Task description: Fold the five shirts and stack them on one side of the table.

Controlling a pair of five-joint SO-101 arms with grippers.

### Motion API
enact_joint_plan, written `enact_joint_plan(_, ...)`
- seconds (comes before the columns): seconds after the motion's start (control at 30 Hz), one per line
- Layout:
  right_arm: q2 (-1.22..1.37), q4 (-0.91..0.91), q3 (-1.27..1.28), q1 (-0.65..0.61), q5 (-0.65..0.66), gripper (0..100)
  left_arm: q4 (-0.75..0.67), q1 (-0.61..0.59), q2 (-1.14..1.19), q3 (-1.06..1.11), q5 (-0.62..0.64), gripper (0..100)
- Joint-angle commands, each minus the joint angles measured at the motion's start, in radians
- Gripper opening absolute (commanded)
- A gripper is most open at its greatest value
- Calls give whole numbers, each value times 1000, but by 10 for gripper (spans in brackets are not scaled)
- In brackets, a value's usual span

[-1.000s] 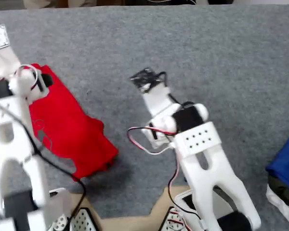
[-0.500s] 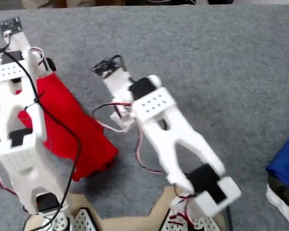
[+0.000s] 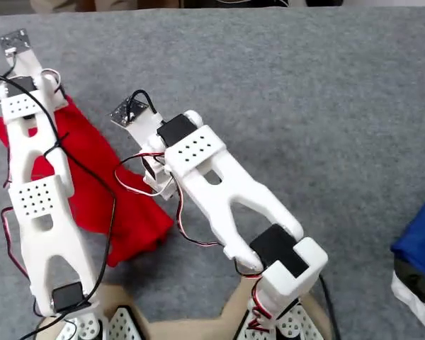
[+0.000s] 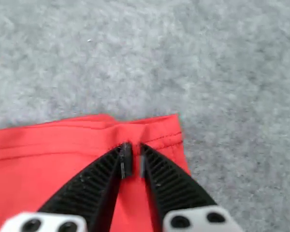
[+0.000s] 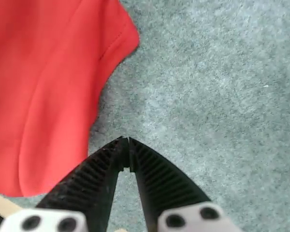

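Grey felt counter [image 3: 326, 106] underneath, with a stack of folded shirts [image 3: 418, 248] noted at its near right edge. Found the red shirt [image 3: 92, 191] spread flat at near left. Saw the right jaws clenched on nothing, above bare felt just right of it. Farther off, saw the left jaws pinched on its hem.

Prob. a robotics lab or maker's test bench. Evidence: two white plastic arms, left [image 3: 39, 205] & right [image 3: 227, 191], w/ bare wires [image 3: 127, 185] and an uncased circuit board [image 3: 124, 112] (at the right arm's wrist), based at the near edge of a worktop [image 3: 326, 106] covered in grey felt. A red shirt [image 3: 131, 212] lies on it.
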Motion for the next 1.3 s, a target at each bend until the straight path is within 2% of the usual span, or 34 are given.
enact_joint_plan(0.0, -4, 8, -51, -10, -9, 9, 68, -32, 2, -117, -2, 20)
enact_joint_plan(0.27, -5, 25, -59, -10, -9, 9, 178, -87, 5, -155, -52, 20)
enact_joint_plan(0.43, -5, 123, -117, -31, -48, 11, 356, -172, 5, -359, -91, 20)
enact_joint_plan(0.6, 1, 233, -183, -119, -49, 12, 511, -252, 10, -537, -138, 20)
enact_joint_plan(0.77, 2, 239, -208, -206, -52, 12, 525, -362, 5, -531, -155, 20)
enact_joint_plan(1.0, 41, 75, -206, -232, -241, 12, 540, -539, 7, -523, -285, 20)
enact_joint_plan(1.17, 206, -34, -223, -223, -376, 12, 542, -618, 15, -522, -351, 19)
enact_joint_plan(1.27, 326, -32, -337, -219, -448, 13, 542, -638, 16, -519, -365, 19)
